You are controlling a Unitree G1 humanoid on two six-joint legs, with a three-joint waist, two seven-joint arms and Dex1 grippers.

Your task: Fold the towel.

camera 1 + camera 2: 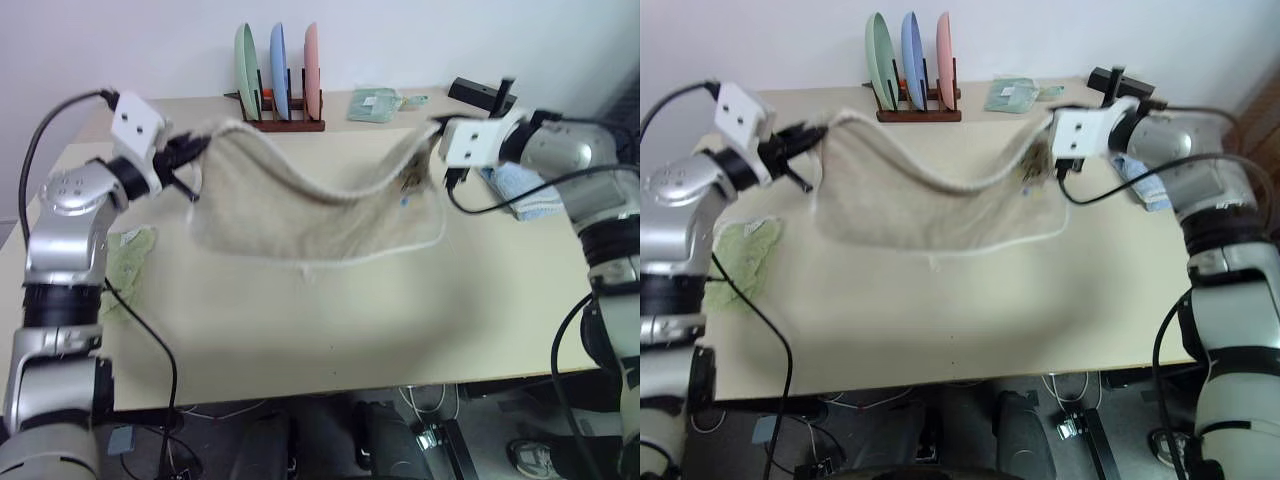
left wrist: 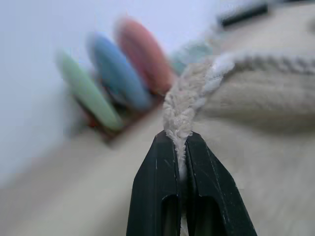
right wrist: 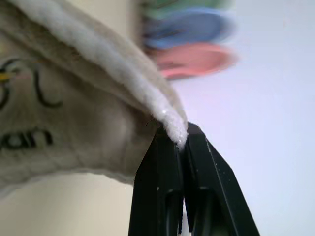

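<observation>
Beige towel (image 1: 310,215) hangs lifted between both grippers above table (image 1: 330,330), long axis running left to right, middle sagging, lower hem touching tabletop. Left gripper (image 1: 190,150) pinches left corner; right gripper (image 1: 437,152) pinches right corner. Each corner sits at its own hand.

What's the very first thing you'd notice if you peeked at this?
The big beige towel hanging in the air over the table, sagging in the middle like a hammock. The left claw pinches one corner and the right claw pinches the other. Behind it, at the table's far edge, three plates, green, blue and pink, stand in a rack.
</observation>
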